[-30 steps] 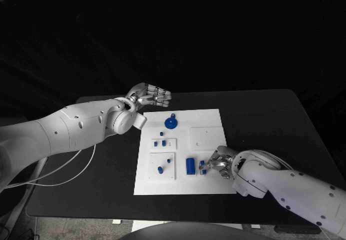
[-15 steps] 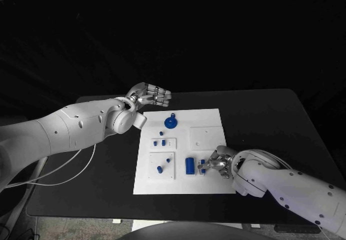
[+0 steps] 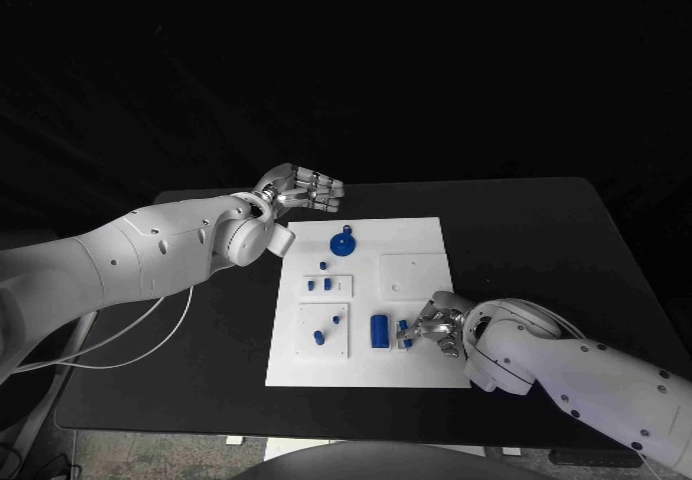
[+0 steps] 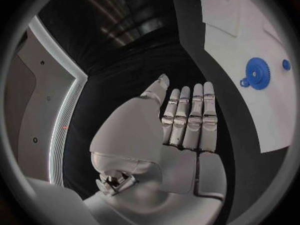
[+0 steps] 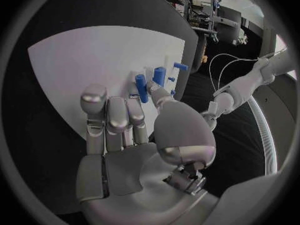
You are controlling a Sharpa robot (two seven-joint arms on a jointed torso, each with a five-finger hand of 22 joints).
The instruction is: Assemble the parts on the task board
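Note:
The white task board (image 3: 411,232) lies in the middle of the black table. My right hand (image 3: 437,326) hovers over its near right part, the fingers curled. Its thumb and a fingertip pinch a small blue peg (image 3: 405,334) (image 5: 142,88). Just left of that stands a thicker blue cylinder (image 3: 379,331) (image 5: 159,75). A blue gear (image 3: 342,243) (image 4: 256,73) lies at the far end. Small blue pegs (image 3: 319,285) stand in the middle left block, and others (image 3: 327,330) in the near left block. My left hand (image 3: 300,190) (image 4: 187,120) hovers past the board's far left corner, fingers straight, holding nothing.
A raised white square block (image 3: 410,275) sits on the board's right half, far side of my right hand. Bare black table (image 3: 534,240) runs right of the board and along its near edge. A white cable (image 3: 137,340) hangs off the table's left side.

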